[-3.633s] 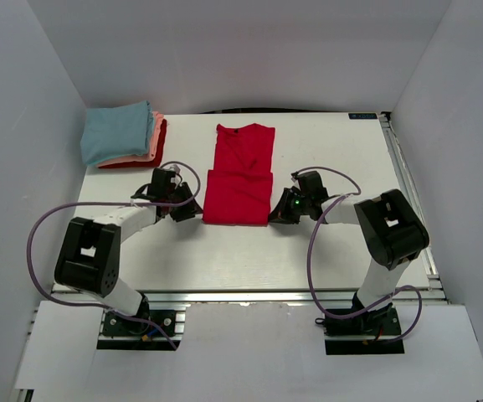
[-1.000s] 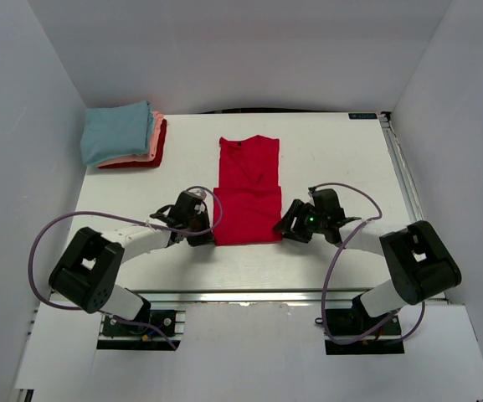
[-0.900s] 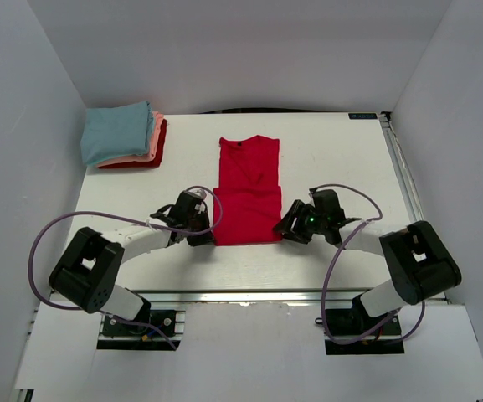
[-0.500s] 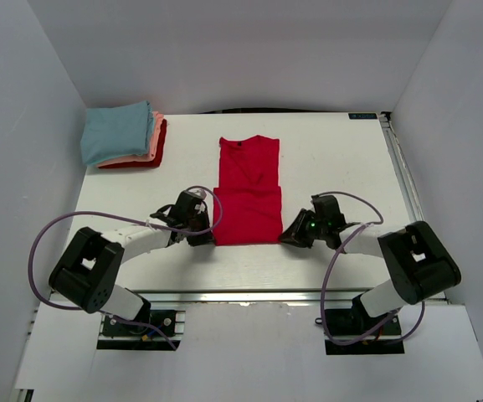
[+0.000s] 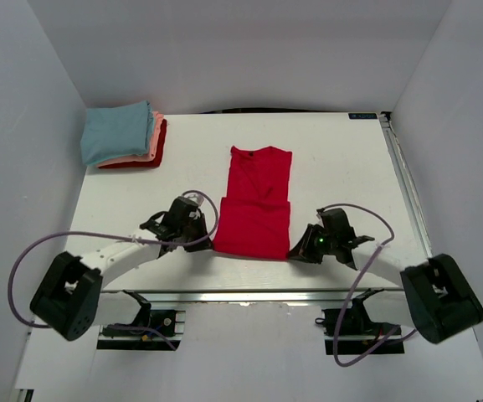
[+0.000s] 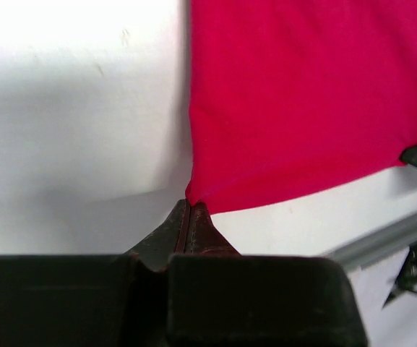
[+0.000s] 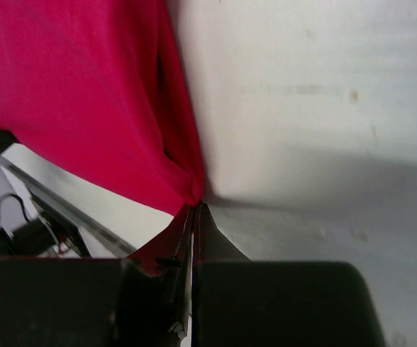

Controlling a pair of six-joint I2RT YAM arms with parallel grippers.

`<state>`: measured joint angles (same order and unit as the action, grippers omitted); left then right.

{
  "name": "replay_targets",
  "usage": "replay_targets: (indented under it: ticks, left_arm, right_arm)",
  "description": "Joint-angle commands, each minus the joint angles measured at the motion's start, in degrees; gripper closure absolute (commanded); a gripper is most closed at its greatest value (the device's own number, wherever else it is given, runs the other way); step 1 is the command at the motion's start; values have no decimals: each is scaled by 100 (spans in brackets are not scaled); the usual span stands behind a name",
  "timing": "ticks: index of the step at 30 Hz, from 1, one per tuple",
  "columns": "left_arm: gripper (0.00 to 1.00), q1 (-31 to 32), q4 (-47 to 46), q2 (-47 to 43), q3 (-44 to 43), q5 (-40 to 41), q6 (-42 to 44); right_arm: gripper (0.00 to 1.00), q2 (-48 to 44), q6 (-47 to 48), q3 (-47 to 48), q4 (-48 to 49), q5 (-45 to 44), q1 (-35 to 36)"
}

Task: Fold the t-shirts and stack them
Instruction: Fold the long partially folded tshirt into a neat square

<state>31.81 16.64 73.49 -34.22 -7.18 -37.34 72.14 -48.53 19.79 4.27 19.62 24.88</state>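
Observation:
A bright red t-shirt (image 5: 256, 201) lies lengthwise on the white table (image 5: 341, 167), its near half doubled over, collar end far. My left gripper (image 5: 205, 242) is shut on the shirt's near left corner (image 6: 194, 196), the jaws pinched together on the cloth. At the near right corner (image 7: 194, 195), my right gripper (image 5: 295, 252) is shut on the red t-shirt too. A stack of folded t-shirts (image 5: 124, 134), light blue on salmon-pink on red, sits at the far left corner.
White walls close in the table on the left, back and right. A metal rail (image 5: 249, 295) runs along the near edge just below both grippers. Purple cables loop from each arm (image 5: 99, 236).
The right gripper has shut on the near right corner. Both grippers have drawn the red shirt toward the near edge and slightly right.

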Motion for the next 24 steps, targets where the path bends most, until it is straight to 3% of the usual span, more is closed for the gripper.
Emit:
replay_targets:
  ticks: [1, 9, 12, 15, 20, 24]
  left_arm:
    - [100, 149, 471, -607, 283, 138, -106]
    - [100, 1433, 252, -1417, 723, 384, -1248]
    - [100, 2379, 278, -1417, 697, 1024, -1696]
    - [100, 2837, 401, -1531, 750, 1508, -2143]
    - [100, 3147, 875, -2285, 698, 2394, -2769]
    - [100, 3164, 1095, -2437, 364, 2836, -2735]
  right_arm:
    - [100, -533, 581, -63, -1463, -90, -10]
    - [100, -1895, 670, -89, -2957, -125, -19]
    - [100, -2307, 635, -282, -3361, 94, -10]
    - [100, -2729, 652, -371, -3835, 95, -10]
    - [100, -3135, 722, -231, -4303, 201, -10]
    - [100, -3224, 784, 155, -4549, -133, -10]
